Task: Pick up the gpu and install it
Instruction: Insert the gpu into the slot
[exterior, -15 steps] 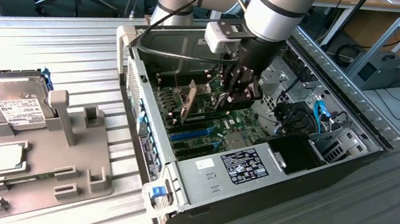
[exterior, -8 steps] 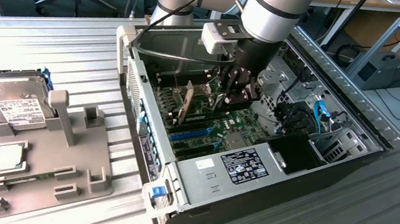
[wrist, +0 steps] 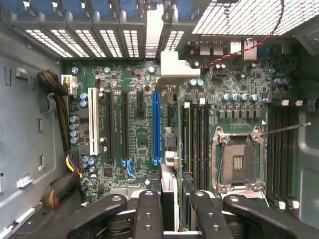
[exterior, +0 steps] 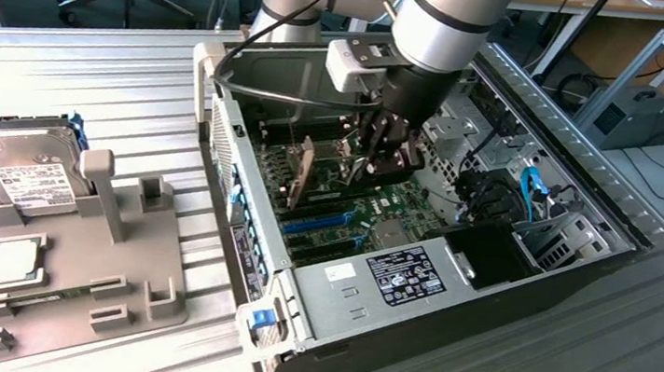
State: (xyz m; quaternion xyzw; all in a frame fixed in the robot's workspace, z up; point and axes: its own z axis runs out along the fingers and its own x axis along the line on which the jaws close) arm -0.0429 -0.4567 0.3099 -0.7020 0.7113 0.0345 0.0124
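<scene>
The gpu [wrist: 169,184] stands on edge over the motherboard [wrist: 134,139], between a long blue slot [wrist: 156,124] and the memory slots [wrist: 197,139]. Its silver bracket [wrist: 173,67] hangs clear of the case's rear slot openings. My gripper [wrist: 174,214] is down inside the open PC case [exterior: 332,299], its black fingers [wrist: 148,211] close on either side of the card's near end, shut on it. In the exterior view the gripper [exterior: 387,160] hangs over the board's middle, and the gpu [exterior: 302,175] shows as a thin upright card just to its left in that view.
An empty CPU socket [wrist: 238,162] lies beside the memory slots. Yellow and black power cables [wrist: 60,99] run along one case wall. At the exterior view's left, a silver hard drive [exterior: 21,174] stands behind a grey parts fixture [exterior: 87,252] on the ribbed metal table.
</scene>
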